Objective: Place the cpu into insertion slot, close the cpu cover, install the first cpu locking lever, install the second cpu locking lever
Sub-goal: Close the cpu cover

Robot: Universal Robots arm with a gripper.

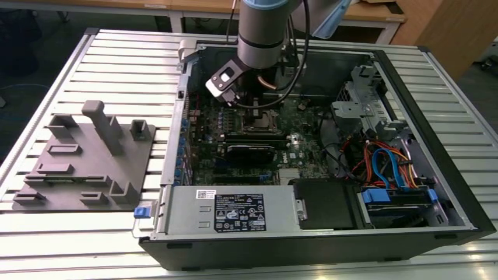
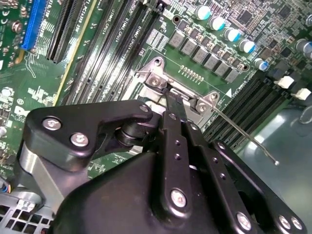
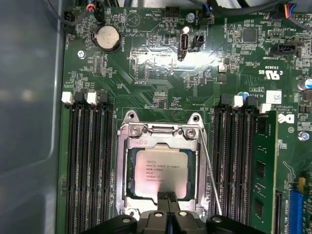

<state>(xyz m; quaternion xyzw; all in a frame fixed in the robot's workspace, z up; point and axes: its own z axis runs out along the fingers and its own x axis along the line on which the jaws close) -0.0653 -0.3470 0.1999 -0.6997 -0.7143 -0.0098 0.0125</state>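
One cpu [image 3: 162, 171] seated flat in the insertion slot [image 3: 131, 175], dull silver top showing through the square cut-out of the cpu cover [image 3: 161, 136], which lies down around it. Slot mostly hidden, just a dark strip between chip and frame in the first wrist view. Tool [image 3: 168, 196] closed, fingertips pressed together with nothing seen between them, tips at the cover's edge just beside the cpu. Exact contact hard to judge, that side of the socket cut off by the tool's black body. Likewise in the second wrist view: closed tool [image 2: 170, 95] pointing at the frame's tab, cpu hidden behind the linkage. Thin wire locking lever [image 3: 208, 170] close alongside the cover. In the second wrist view, locking lever [image 2: 243, 136] running out past the socket with its end free; latched or loose, cannot tell. In the exterior view, arm [image 1: 260, 29] reaching into the open computer case [image 1: 311, 245] on the slatted bench [image 1: 116, 52], socket area partly masked by the wrist.
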